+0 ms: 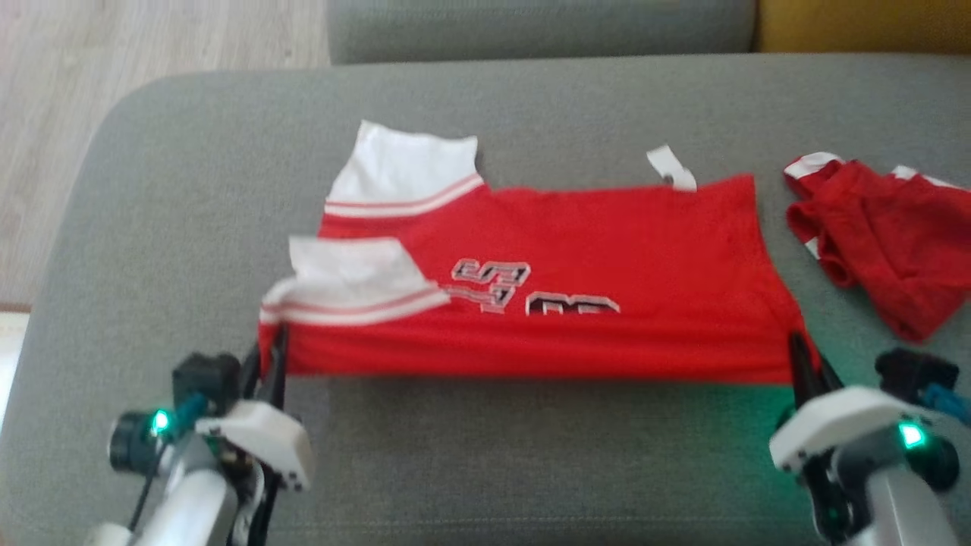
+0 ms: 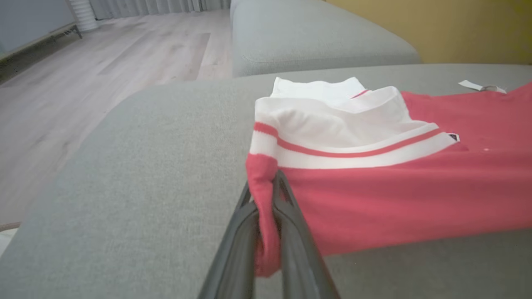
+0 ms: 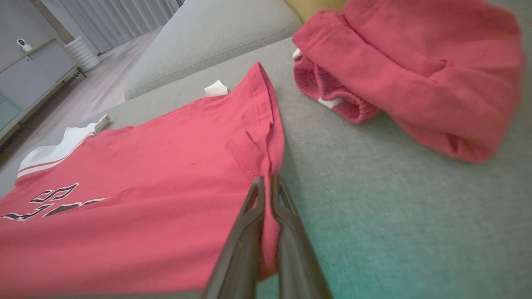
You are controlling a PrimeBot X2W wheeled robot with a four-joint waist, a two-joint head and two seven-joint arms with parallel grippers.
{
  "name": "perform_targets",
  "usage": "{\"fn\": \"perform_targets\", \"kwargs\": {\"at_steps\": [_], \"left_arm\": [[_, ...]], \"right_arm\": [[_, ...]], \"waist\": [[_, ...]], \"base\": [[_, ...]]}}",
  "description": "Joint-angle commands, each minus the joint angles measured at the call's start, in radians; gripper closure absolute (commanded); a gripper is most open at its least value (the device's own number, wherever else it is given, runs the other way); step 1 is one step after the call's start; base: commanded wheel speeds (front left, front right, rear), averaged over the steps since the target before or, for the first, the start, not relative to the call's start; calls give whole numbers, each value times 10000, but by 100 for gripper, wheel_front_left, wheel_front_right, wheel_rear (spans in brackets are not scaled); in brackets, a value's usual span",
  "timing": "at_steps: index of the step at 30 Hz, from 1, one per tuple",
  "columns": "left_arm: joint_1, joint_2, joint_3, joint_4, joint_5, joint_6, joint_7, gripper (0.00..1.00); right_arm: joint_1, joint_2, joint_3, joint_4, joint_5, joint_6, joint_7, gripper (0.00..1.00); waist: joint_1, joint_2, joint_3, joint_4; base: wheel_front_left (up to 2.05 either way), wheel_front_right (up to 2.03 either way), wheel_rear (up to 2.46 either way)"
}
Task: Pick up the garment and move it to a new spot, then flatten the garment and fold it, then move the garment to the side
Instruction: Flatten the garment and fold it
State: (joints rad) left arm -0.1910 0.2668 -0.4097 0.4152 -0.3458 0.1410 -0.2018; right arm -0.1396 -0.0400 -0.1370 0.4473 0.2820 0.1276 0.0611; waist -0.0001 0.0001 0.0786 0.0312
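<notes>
The garment [image 1: 546, 303] is a red shirt with white striped sleeves and a black-and-white print, spread across the grey sofa seat [image 1: 485, 455]. Its near edge is lifted a little between both grippers. My left gripper [image 1: 274, 337] is shut on the near left corner by the sleeve; in the left wrist view red cloth [image 2: 266, 207] is pinched between the dark fingers [image 2: 291, 220]. At the near right corner my right gripper [image 1: 798, 347] is shut on the hem; the right wrist view shows the garment's edge [image 3: 268, 166] caught between its fingers [image 3: 286, 224].
A second red garment [image 1: 887, 235] lies crumpled at the right of the seat, close to the shirt's right edge. A white tag [image 1: 671, 168] sticks out at the shirt's far edge. The backrest cushion [image 1: 538, 26] runs behind; wooden floor [image 1: 114, 61] lies beyond the left edge.
</notes>
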Motion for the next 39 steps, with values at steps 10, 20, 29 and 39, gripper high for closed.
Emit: {"fn": "perform_targets", "kwargs": {"at_steps": [10,20,29,39], "left_arm": [[233,263,-57,-243,-83,77,529,100],[-234,320,93,-98,-149,185,290,0],[-2304,1012,303,-872,-21,-406,464,0],[-6368,1893,-438,435,-272,-2522,2921,0]], "right_arm": [[866,-103,-115,-1585,-75,31,1056,23],[374,-103,-315,-2512,-608,31,758,0],[-1172,-103,-227,-3445,-1216,31,486,0],[-3328,-103,316,-3958,-1838,31,783,0]], "waist": [[1,-1,-225,-70],[1,-1,139,-135],[1,-1,1180,-189],[1,-1,2803,-811]], "base": [[0,0,0],[0,0,0],[0,0,0],[0,0,0]]}}
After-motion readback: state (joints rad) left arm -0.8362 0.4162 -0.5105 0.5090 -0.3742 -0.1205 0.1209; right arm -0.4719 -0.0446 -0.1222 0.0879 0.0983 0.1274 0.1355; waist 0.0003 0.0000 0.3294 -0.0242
